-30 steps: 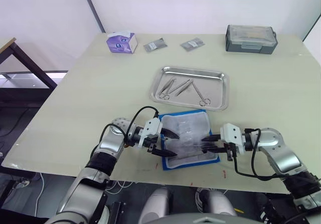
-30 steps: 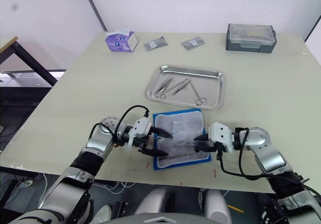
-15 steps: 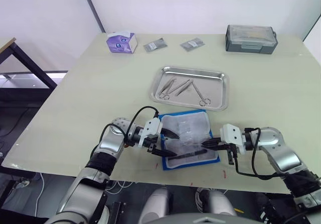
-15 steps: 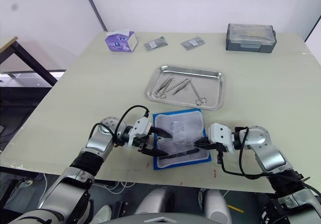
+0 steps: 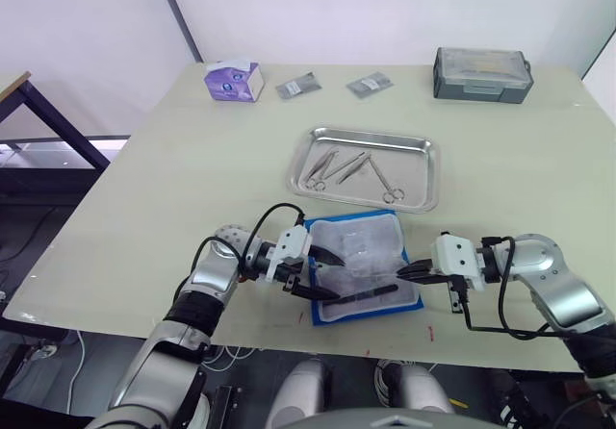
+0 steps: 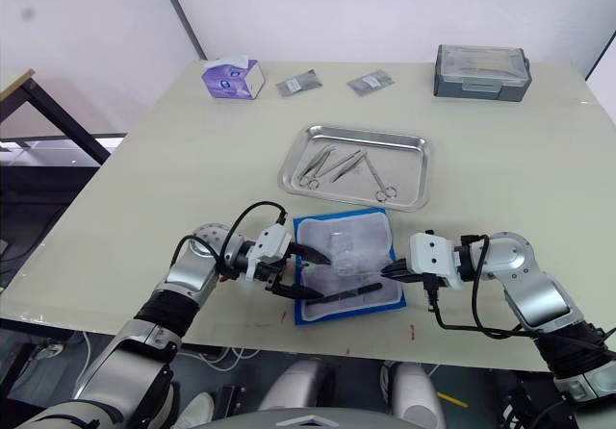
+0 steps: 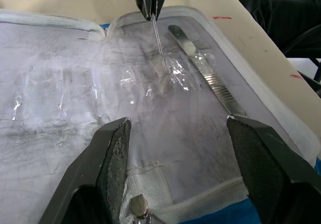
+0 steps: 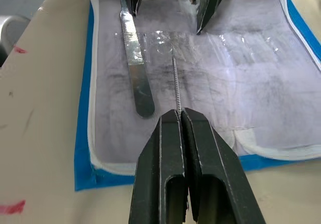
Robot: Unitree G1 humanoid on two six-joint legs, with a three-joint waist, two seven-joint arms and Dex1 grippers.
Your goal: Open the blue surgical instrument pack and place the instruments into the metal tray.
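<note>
The blue surgical instrument pack (image 5: 371, 256) lies open near the table's front edge, its clear lining up. My left gripper (image 5: 334, 277) is open over the pack's left edge, and its fingers (image 7: 113, 153) straddle the lining. My right gripper (image 5: 402, 273) is at the pack's right edge, shut on a thin needle-like instrument (image 8: 175, 83) that reaches into the pocket. A flat silvery tool (image 8: 134, 53) lies on the lining along the pack's near side. Behind the pack, the metal tray (image 5: 423, 174) holds several instruments (image 5: 351, 167).
A purple tissue box (image 5: 234, 81), two grey foil packets (image 5: 295, 87) (image 5: 369, 85) and a grey lidded box (image 5: 481, 73) stand along the far side. The table's front edge runs just below the pack.
My right gripper has risen a little at the pack's right edge and closed on the thin instrument. The left gripper has held still.
</note>
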